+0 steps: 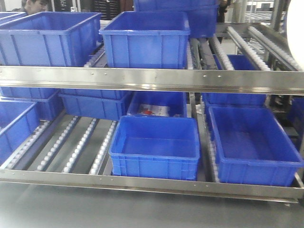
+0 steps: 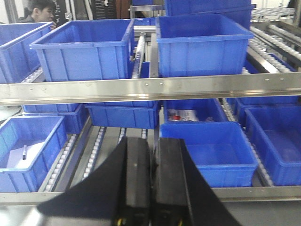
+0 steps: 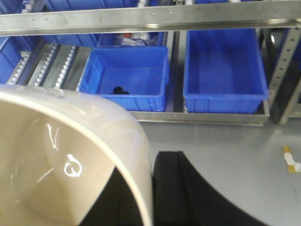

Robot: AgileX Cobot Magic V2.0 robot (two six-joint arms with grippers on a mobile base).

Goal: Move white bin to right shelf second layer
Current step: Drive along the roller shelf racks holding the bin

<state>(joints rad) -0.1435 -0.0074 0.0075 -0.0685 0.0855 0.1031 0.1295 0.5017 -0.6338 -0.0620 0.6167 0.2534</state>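
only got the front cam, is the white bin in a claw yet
observer: yes, on the right wrist view the white bin fills the lower left, its wall between the right claw fingers.
operator: left claw doing anything
observer: no, the left claw is shut with nothing in it.
operator: centre blue crate down low, empty?
observer: not quite, a small dark object lies on the blue crate floor near its front wall.

Bright even light, glints on white bin (image 3: 47,155), soft focus (grainy)
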